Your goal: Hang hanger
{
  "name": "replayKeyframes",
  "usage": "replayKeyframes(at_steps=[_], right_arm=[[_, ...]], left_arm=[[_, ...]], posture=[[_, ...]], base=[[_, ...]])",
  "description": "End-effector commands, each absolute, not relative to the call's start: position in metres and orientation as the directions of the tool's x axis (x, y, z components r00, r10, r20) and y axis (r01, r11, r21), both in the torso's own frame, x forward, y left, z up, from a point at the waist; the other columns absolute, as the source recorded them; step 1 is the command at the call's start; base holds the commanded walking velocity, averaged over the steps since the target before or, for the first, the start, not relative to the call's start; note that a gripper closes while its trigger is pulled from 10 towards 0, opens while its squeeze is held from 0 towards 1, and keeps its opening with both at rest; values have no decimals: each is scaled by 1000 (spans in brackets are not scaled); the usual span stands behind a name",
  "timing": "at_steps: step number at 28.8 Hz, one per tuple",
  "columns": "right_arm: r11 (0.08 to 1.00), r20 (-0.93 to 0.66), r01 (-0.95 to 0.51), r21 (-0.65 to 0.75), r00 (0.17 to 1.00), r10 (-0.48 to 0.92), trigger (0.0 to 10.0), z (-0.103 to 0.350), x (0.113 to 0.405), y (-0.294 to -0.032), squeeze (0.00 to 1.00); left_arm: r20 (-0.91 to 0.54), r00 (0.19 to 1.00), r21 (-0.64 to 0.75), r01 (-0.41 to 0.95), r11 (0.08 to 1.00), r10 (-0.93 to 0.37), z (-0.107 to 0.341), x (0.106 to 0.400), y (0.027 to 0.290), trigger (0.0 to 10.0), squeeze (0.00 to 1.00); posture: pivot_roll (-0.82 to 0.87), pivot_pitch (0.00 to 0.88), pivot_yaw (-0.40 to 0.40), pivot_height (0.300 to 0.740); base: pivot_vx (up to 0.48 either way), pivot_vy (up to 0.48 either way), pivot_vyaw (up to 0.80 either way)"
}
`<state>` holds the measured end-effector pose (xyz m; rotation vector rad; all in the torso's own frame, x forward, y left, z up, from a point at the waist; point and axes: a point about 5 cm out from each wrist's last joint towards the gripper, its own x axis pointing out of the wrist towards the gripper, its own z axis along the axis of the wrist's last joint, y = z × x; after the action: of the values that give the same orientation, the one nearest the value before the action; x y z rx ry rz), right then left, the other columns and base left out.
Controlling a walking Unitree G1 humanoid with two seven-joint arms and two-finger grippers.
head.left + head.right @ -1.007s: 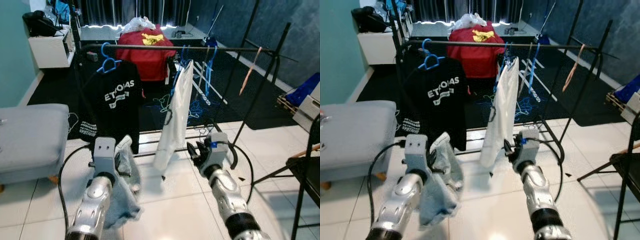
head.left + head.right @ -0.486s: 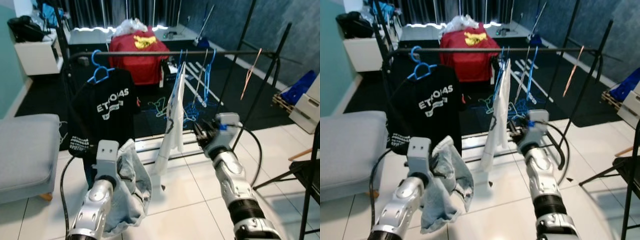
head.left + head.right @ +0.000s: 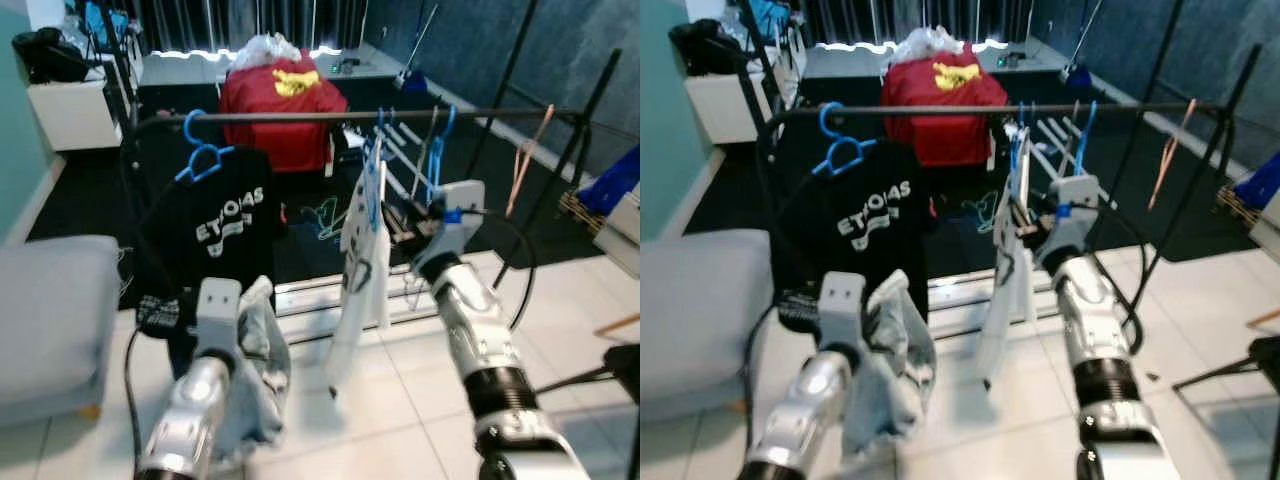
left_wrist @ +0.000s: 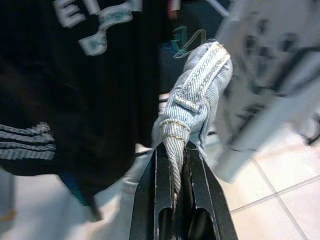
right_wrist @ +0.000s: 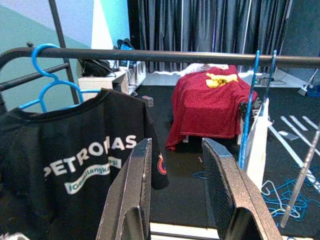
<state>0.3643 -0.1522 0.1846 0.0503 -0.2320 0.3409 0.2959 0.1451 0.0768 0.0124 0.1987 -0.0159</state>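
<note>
A black clothes rail (image 3: pixel 300 116) crosses in front of me. On it hang a blue hanger (image 3: pixel 203 150) with a black printed T-shirt (image 3: pixel 225 225) and another blue hanger (image 3: pixel 372 165) with a white garment (image 3: pixel 362 265). Low at the front left, my left gripper (image 4: pixel 175 150) is shut on a bunched light-blue denim garment (image 3: pixel 258 365). My right gripper (image 5: pixel 176 145) is raised just right of the white garment, a little below the rail. It is open with nothing between its fingers (image 3: pixel 398 222).
Empty blue (image 3: pixel 440 140) and pinkish (image 3: pixel 527 160) hangers hang further right on the rail. A grey ottoman (image 3: pixel 50 310) stands at the left and a red-draped chair (image 3: pixel 282 105) behind the rack. Loose hangers (image 3: pixel 322 214) lie on the dark carpet. A black chair's edge (image 3: pixel 625 365) is at the right.
My right arm has risen up beside the white garment, close under the rail. The left gripper still holds the denim. The camera has shifted.
</note>
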Motion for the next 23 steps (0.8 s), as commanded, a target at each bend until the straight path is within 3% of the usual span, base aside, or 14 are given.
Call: replayKeyframes(at_steps=[1,16,23], right_arm=[[947,217,-319,32,927,305,10000,182,365,-159,0],[960,205,-276,46,943,261,10000,185,366,-170,0],[960,197,-275,45,945,262,10000,184,366,-170,0]], left_arm=[[-183,983,19,24,1000,-21,81,297,143,10000,0],[-180,983,17,31,999,-27,81,299,143,10000,0],[-179,983,17,34,999,-31,82,299,143,10000,0]], posture=[[8,0,-50,740],[5,0,-46,740],[6,0,-45,740]], base=[[322,0,0],[321,0,0],[322,0,-299]])
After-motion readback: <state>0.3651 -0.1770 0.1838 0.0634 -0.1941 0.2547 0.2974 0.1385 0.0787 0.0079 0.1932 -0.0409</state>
